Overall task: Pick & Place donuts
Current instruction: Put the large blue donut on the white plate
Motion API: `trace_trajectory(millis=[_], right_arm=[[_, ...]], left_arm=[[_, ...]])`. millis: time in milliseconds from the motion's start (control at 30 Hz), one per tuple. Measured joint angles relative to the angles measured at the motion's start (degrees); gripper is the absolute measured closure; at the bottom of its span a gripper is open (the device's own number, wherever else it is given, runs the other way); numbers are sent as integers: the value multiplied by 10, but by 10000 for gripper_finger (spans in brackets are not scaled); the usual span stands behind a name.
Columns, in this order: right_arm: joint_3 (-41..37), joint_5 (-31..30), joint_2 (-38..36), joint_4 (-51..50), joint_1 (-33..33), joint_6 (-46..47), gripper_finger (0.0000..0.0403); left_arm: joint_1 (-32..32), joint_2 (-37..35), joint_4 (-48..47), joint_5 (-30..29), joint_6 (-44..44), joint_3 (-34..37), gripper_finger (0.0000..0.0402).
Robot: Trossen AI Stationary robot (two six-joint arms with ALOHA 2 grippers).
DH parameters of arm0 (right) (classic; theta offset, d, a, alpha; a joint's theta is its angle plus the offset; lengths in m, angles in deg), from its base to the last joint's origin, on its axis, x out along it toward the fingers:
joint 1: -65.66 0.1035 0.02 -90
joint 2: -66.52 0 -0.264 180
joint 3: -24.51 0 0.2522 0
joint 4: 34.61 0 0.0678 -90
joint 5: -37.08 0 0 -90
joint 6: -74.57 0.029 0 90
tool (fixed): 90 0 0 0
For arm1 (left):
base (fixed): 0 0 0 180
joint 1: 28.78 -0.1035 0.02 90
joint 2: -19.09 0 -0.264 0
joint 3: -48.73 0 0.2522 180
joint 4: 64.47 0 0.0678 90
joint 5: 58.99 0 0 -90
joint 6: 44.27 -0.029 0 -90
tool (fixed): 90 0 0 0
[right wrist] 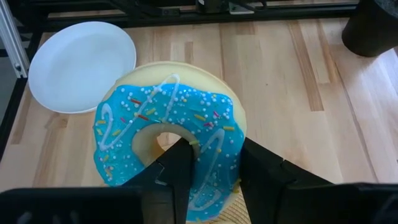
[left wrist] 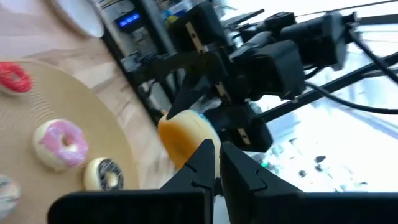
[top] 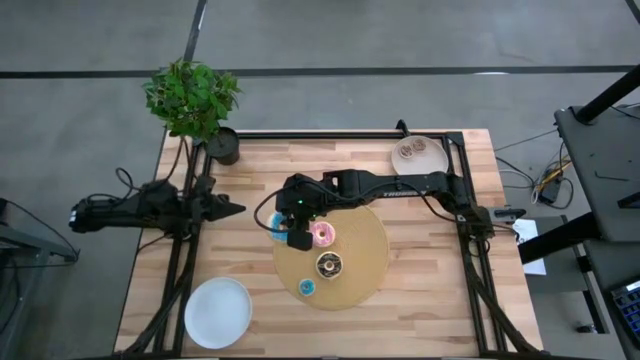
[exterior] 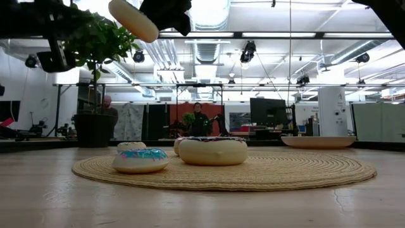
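The table (top: 420,300) was pale wood planks, with a big round woven mat (top: 360,268) on it; behind it stretched a hall with bright ceiling lights and a person standing far back; the right gripper (right wrist: 208,163) hung above the mat's left edge, its fingers clamped on a blue-iced donut (right wrist: 168,146) lifted clear of the surface; beside it lay a pink donut (top: 322,235), below it a chocolate donut (top: 329,265) and a small blue one (top: 307,288); beyond it sat a white plate (top: 217,311) near the front corner, bare boards between; the left gripper (left wrist: 216,167), fingers together, moved above the table's left part by the potted plant (top: 195,100).
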Motion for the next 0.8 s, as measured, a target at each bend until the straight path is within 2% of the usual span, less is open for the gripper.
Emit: trace_trajectory(millis=[333,500,800], right_arm=[[0,0,0,0,0,0,285],[0,0,0,0,0,0,282],[0,0,0,1,0,1,283]], left_arm=[[0,91,-48,43,-96,-103,401],[0,99,-47,42,-128,-115,401],[0,122,-51,42,-108,-113,401]])
